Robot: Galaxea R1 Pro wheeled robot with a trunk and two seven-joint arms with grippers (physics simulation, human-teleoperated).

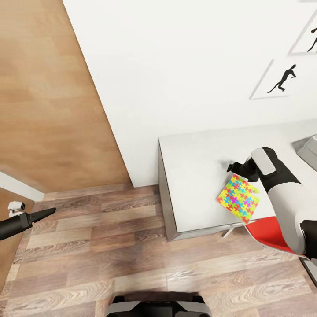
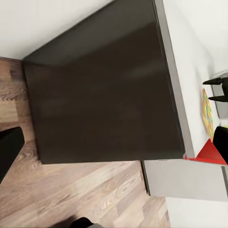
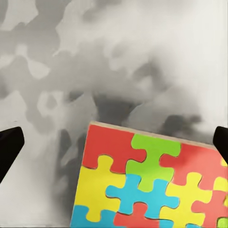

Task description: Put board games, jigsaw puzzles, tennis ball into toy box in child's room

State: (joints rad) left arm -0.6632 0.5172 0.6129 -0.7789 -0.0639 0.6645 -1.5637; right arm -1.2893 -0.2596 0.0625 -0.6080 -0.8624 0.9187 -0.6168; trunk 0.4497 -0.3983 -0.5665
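Observation:
A bright multicoloured jigsaw puzzle [image 1: 238, 198] lies flat on the white table [image 1: 193, 167], near its front edge. My right gripper [image 1: 233, 169] hovers just above the puzzle's far corner, open, with nothing between its fingers. In the right wrist view the puzzle [image 3: 147, 185] lies below the gripper [image 3: 114, 142], whose fingertips [image 3: 9, 147] stand wide apart at the frame's edges. My left gripper [image 1: 47, 213] hangs low over the wood floor at the far left, open and empty. In the left wrist view, the puzzle [image 2: 207, 114] appears edge-on. The other toys are out of view.
A red chair [image 1: 268, 233] stands against the table's front edge, under my right arm. A grey object [image 1: 310, 149] sits at the table's right end. The table's dark side panel [image 2: 104, 95] faces my left arm. A wooden door [image 1: 48, 97] stands left; wood floor [image 1: 110, 246] stretches ahead.

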